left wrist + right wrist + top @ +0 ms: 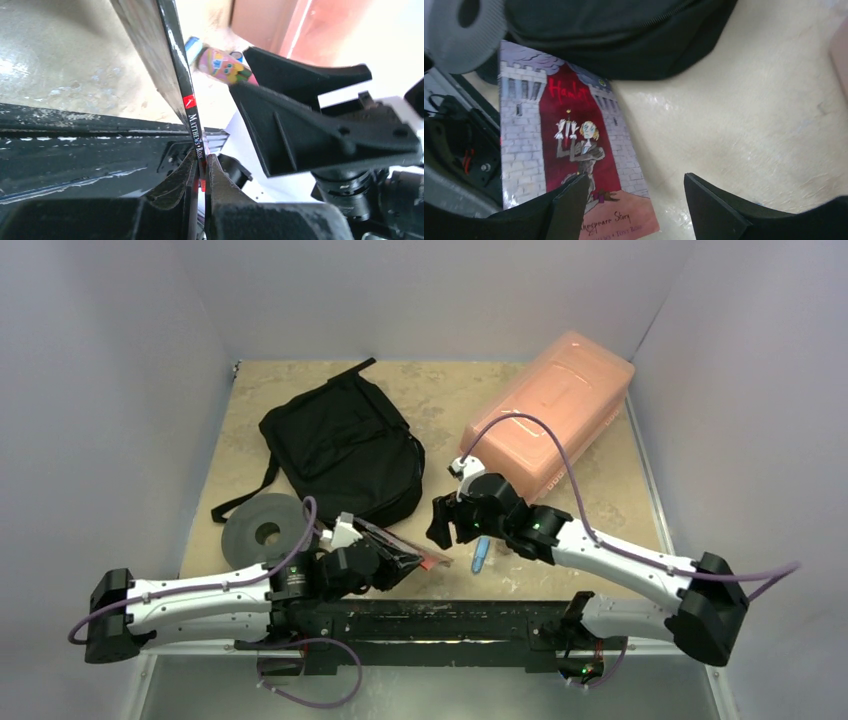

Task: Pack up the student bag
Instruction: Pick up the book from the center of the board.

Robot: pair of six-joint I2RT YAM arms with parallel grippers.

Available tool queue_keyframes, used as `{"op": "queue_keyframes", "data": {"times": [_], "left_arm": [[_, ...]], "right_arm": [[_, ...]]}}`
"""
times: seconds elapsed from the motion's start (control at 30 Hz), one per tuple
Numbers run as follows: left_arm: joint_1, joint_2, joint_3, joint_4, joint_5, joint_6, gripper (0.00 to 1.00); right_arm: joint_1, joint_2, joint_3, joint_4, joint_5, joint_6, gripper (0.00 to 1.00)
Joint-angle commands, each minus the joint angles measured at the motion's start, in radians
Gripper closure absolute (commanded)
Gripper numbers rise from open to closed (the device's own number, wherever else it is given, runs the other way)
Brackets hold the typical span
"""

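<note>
Little of the packing is done, I judge. At 6 o'clock the left fingers [203, 175] are clenched on the spine of a thin book [569, 145], and the right fingers [448, 523] just beside it are released and hold nothing. A small blue thing [479, 557] lies on the counter [450, 400] near them. Farther, toward 11 o'clock, the student bag [345, 445] lies flat beside a grey foam ring [262, 530]. Its zipper looks shut, so opening and filling remain. Only the right wrist view shows the Hamlet cover, only the left wrist view the pinched spine, and only the top view the whole pink box [550, 410] at 1 o'clock.
</note>
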Motion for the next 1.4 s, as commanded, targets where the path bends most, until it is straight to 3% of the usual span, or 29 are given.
{"op": "queue_keyframes", "data": {"times": [0.0,0.13,0.27,0.47,0.8,0.97,1.1,1.23,1.33,1.37], "left_arm": [[0.032,-0.059,0.061,-0.120,-0.068,0.002,1.00],[0.092,-0.089,0.124,-0.115,-0.060,0.112,1.00],[0.205,-0.080,0.234,-0.191,0.055,0.204,1.00],[0.280,-0.062,0.352,-0.229,0.136,0.243,1.00],[0.295,-0.017,0.454,-0.244,0.224,0.256,1.00],[0.295,-0.004,0.471,-0.242,0.239,0.254,1.00],[0.295,0.002,0.490,-0.230,0.239,0.254,1.00],[0.295,0.017,0.505,-0.212,0.257,0.259,1.00],[0.295,0.021,0.497,-0.177,0.279,0.253,1.00],[0.295,0.020,0.496,-0.168,0.282,0.254,1.00]], "right_arm": [[0.011,-0.152,0.038,0.002,-0.010,-0.139,0.23],[0.011,-0.297,0.013,0.083,-0.079,-0.248,0.15],[0.011,-0.384,-0.030,0.173,-0.181,-0.348,0.11],[0.012,-0.349,-0.057,0.280,-0.286,-0.491,0.12],[0.100,-0.275,-0.060,0.479,-0.034,-0.735,0.15],[0.171,-0.260,-0.084,0.561,0.088,-0.812,0.25],[0.183,-0.223,-0.070,0.554,0.080,-0.810,0.42],[0.186,-0.218,-0.118,0.623,0.123,-0.794,0.48],[0.186,-0.198,-0.121,0.650,0.206,-0.777,0.67],[0.186,-0.187,-0.118,0.648,0.241,-0.767,0.78]]}}
